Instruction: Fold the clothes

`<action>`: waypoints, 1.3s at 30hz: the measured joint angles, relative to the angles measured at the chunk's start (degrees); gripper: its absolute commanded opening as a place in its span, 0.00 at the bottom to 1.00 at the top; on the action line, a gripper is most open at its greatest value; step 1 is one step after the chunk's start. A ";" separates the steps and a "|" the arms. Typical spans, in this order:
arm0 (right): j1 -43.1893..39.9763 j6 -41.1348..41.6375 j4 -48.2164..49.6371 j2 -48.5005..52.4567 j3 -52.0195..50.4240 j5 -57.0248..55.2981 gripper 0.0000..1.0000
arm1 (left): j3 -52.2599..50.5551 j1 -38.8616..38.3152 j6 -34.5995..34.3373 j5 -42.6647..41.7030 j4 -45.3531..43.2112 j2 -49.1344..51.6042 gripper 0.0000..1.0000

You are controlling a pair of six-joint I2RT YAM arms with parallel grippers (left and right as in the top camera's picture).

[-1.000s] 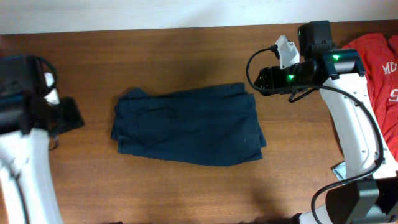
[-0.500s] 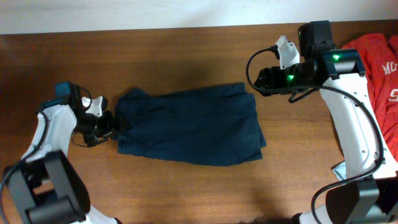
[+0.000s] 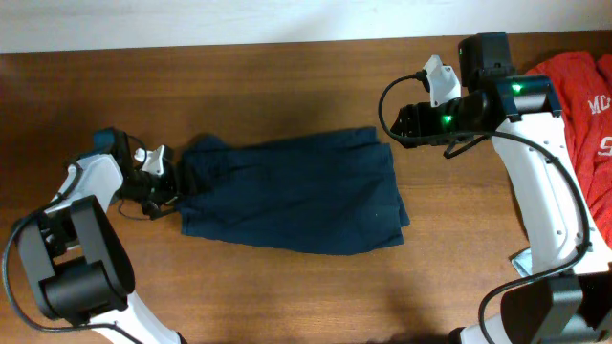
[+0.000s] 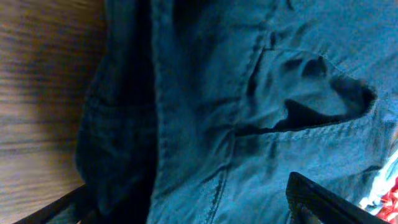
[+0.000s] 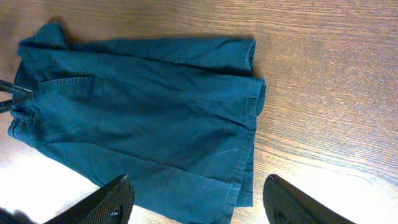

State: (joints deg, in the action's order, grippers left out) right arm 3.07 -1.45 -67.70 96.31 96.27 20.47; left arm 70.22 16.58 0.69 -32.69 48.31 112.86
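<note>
The dark navy garment [image 3: 296, 196] lies folded into a rough rectangle in the middle of the wooden table [image 3: 287, 86], its near edge running slightly aslant and its right side layered in loose folds. At its left edge sits the left gripper [image 3: 170, 180], low over the cloth with jaws spread wide; its fingers [image 4: 317, 199] stand on either side of the seamed hem (a gaping pocket [image 4: 305, 106] shows just beyond them), not pinching anything. Farther back, beside the garment's far right corner, the right gripper [image 3: 400, 122] hangs above bare wood, jaws also wide and empty. At the far right edge lies the red tee [image 3: 579, 86] with white lettering
</note>
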 measured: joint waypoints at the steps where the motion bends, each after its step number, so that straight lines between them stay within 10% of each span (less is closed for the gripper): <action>1: 0.00 0.00 0.00 0.00 0.00 0.00 0.71 | -0.04 0.00 0.17 -0.09 -0.52 0.17 0.75; 12: 0.00 -0.02 0.00 0.00 0.00 0.00 0.71 | -0.57 -0.07 0.63 -1.38 -1.97 2.45 0.26; 24: 0.00 0.04 -0.92 0.00 0.00 0.02 0.71 | 0.33 0.00 2.21 -0.42 -1.05 0.90 0.93; 39: 0.20 1.64 -0.55 5.01 -2.71 0.02 0.38 | 1.70 -0.04 13.16 -6.78 -2.97 3.06 0.92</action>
State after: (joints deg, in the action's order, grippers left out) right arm 3.27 0.19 -68.25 101.32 93.56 20.49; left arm 71.92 16.53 13.85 -39.46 45.34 115.92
